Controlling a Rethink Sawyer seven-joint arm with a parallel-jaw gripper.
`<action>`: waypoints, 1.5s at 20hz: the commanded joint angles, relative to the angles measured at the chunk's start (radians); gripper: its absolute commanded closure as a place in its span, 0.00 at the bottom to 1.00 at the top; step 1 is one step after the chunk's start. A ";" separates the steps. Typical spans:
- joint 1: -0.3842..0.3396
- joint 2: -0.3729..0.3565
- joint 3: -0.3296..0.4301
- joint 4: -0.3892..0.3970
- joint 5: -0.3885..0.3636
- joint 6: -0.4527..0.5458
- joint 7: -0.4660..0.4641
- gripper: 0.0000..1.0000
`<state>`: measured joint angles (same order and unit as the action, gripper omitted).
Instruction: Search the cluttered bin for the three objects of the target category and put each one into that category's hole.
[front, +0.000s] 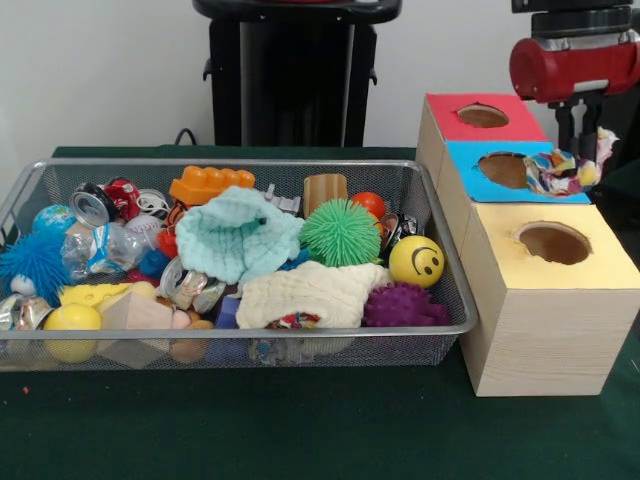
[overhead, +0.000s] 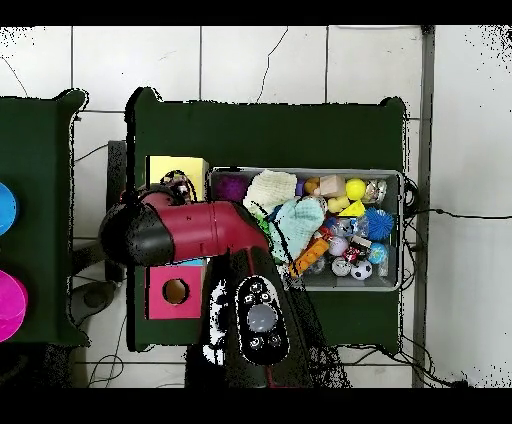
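Note:
A wooden box has three holes, under a red top (front: 455, 118), a blue top (front: 470, 165) and a yellow top (front: 600, 265). My gripper (front: 580, 150) hangs at the blue top's right edge, shut on a patterned cloth (front: 555, 172) that bunches beside the blue hole (front: 503, 168). In the wire bin (front: 455, 300) lie a mint knitted cloth (front: 240, 235) and a cream knitted cloth (front: 310, 292). In the overhead view the red arm (overhead: 200, 232) hides the gripper and the blue top. The yellow top (overhead: 170, 168), the red top (overhead: 160, 300) and both cloths (overhead: 268, 190) (overhead: 298, 222) show.
The bin also holds a yellow smiley ball (front: 416, 261), a green spiky ball (front: 341, 232), a purple spiky ball (front: 402, 305), an orange block (front: 210, 184), a blue fuzzy ball (front: 35, 262) and crushed cans (front: 95, 203). Green cloth (front: 300, 420) covers the table.

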<state>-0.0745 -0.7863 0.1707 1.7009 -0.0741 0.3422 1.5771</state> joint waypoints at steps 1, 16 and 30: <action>0.017 0.097 -0.095 0.008 0.067 -0.021 0.293 1.00; 0.113 0.154 -0.182 -0.029 0.152 -0.108 0.291 1.00; 0.196 0.218 -0.222 -0.090 0.259 -0.152 0.272 1.00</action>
<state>0.1221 -0.6476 -0.0362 1.6697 0.1252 0.2479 1.5773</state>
